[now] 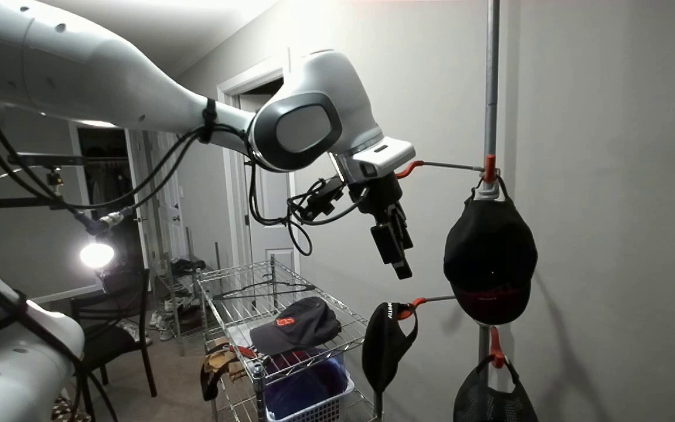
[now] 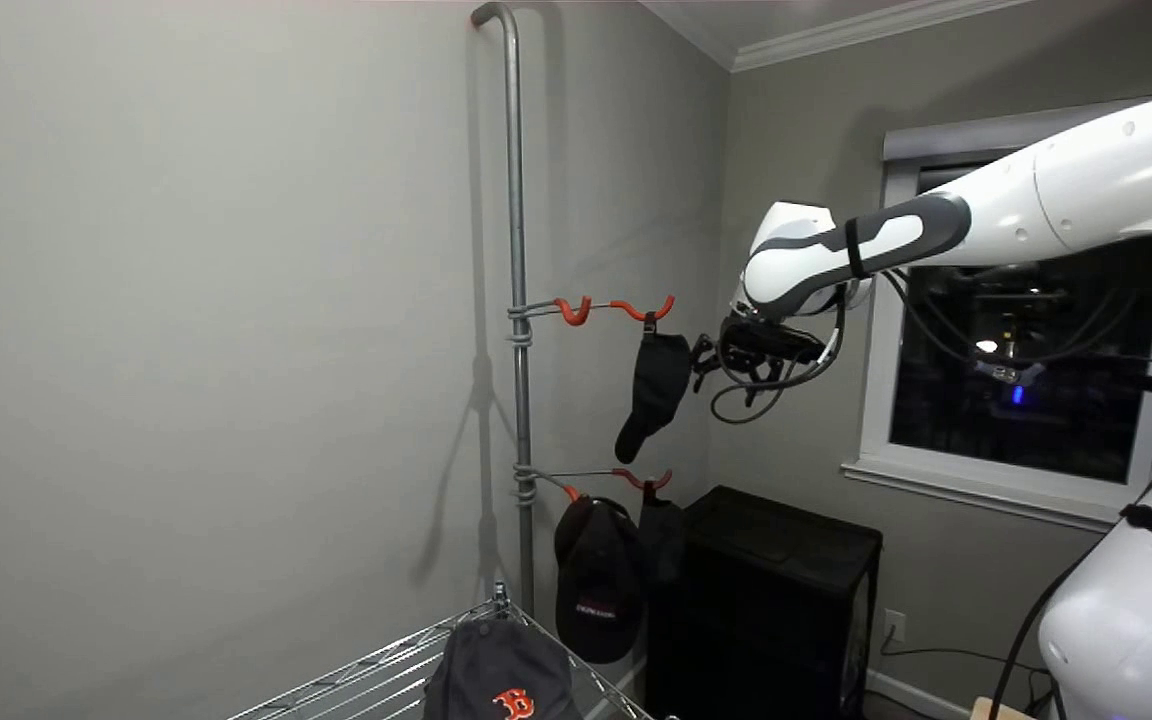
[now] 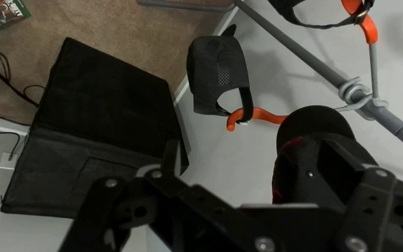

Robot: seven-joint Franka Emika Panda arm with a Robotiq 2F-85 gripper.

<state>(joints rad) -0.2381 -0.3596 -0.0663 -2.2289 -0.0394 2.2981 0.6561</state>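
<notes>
Robot's forearm [image 1: 103, 76] slopes down toward wrist [image 1: 320, 111] in both exterior views; wrist bent; gripper [image 3: 252, 156] aimed downward at slant; its two fingers [image 3: 171, 159] spread well apart in wrist view

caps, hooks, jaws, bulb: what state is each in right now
Upper black cap: hanging from an upper hook
Other upper hook: bare
Lettered lower cap: hanging from a lower hook
Mesh cap: hanging from another lower hook
Dark gray cap with B: lying on the wire shelf
Jaws: open
Bulb: lit
</notes>
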